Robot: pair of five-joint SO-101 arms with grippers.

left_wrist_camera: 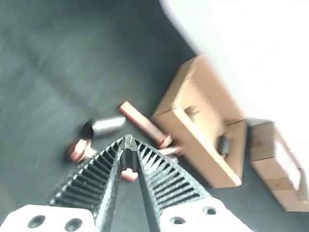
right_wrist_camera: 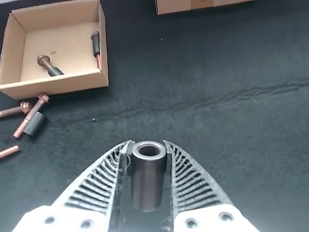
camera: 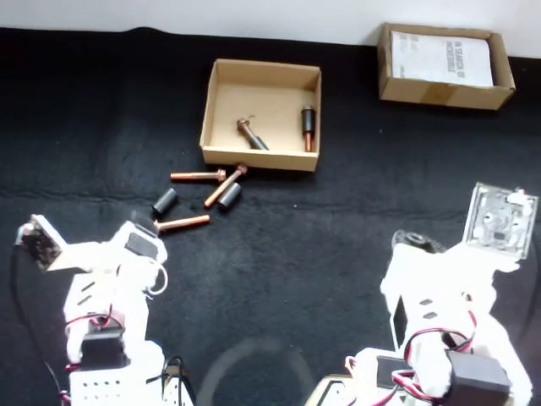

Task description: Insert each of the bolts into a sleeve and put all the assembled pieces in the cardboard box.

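The cardboard box (camera: 216,93) holds two bolt-and-sleeve pieces (camera: 252,134) (camera: 308,128). In front of it lie a bare bolt (camera: 199,176), a second bolt (camera: 221,189) with a dark sleeve (camera: 230,197) against it, a loose sleeve (camera: 164,201) and a third bolt (camera: 184,223). My left gripper (camera: 145,224) (left_wrist_camera: 129,141) is shut, its tips over the head end of that third bolt (left_wrist_camera: 77,150). Low at the right, my right gripper (camera: 416,241) (right_wrist_camera: 147,144) is shut on a dark sleeve (right_wrist_camera: 147,174), which stands on end between the fingers.
A second cardboard box (camera: 397,85) with a printed sheet in it stands at the back right. The table is covered by a black cloth (camera: 338,220). Open cloth lies between the two arms.
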